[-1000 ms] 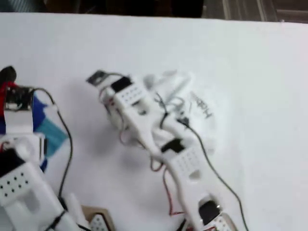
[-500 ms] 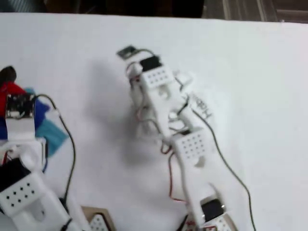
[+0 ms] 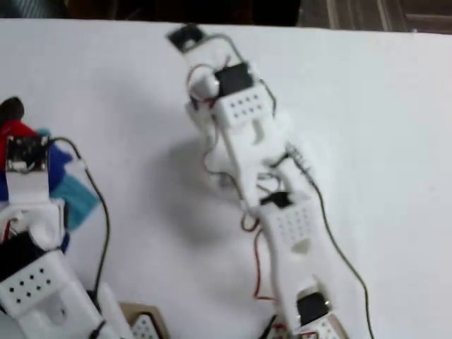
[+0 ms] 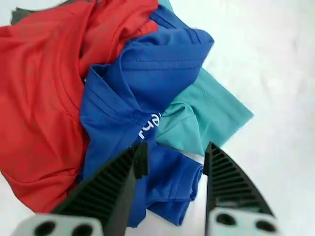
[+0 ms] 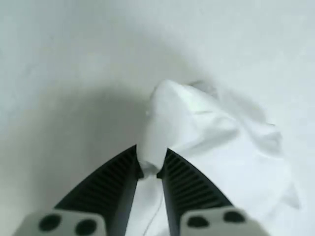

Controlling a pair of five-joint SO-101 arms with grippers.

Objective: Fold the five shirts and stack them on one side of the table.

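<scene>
1. A white shirt [image 5: 211, 142] is seen near the centre of the high view, crumpled into soft folds. A bunched edge of it is pinched between the nearly closed jaws of the right end effector [image 5: 150, 164].
2. A red shirt [image 4: 39, 98], a blue shirt [image 4: 147, 83] and a teal shirt [image 4: 206, 118] are heaped together at the left edge of the high view, with the red one uppermost.
3. The left end effector [image 4: 172, 155] is held wide above this heap — nothing is gripped.
4. The worktop [image 3: 374, 106] is plain white. A dark strip of room [image 3: 212, 8] is seen beyond its far edge, along the top of the frame.

Bright, even light; soft shadows.
</scene>
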